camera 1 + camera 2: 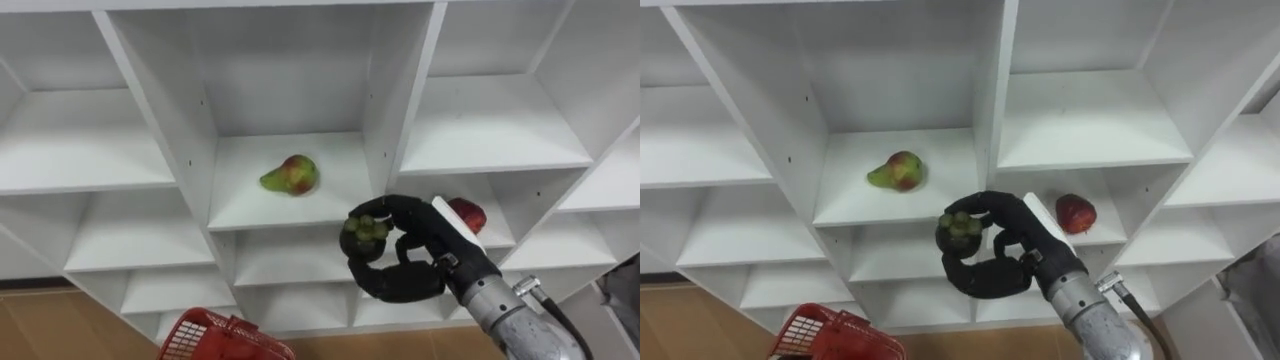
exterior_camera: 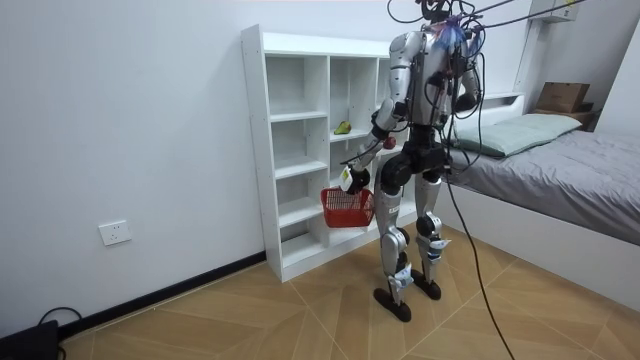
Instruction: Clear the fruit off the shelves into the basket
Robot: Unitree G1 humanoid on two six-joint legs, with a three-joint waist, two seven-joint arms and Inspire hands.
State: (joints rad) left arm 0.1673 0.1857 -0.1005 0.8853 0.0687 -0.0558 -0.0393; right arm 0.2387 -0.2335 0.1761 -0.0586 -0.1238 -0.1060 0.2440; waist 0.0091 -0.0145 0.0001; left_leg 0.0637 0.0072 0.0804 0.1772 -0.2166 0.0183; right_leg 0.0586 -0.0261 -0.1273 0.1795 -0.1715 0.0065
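The robot stands upright on the wooden floor (image 2: 300, 310) right in front of a white closet (image 1: 172, 130) of open compartments, with a bed (image 2: 565, 170) behind it at the room view's right. Its right hand (image 1: 432, 255) comes in from the lower right and is clenched round a small dark fruit with a knobbly green cap (image 1: 365, 228), fingers curled over the top and thumb underneath. The fruit is held clear of the shelves, on the near side of the closet, in front of the shelf edge where the middle and right columns meet. A pear (image 1: 291, 175), green with a red flush, lies on its side on the shelf of the middle compartment, up and to the left of the held fruit and well apart from it. A red apple (image 1: 467, 213) sits in the compartment to the right, one shelf lower, partly hidden behind the back of the right hand. A red wire basket (image 1: 215, 335) shows at the lower left, near the robot and below the hand's level. In the room view the basket hangs just under the left hand (image 2: 352, 178), held out before the closet; I cannot tell how that hand grips it.
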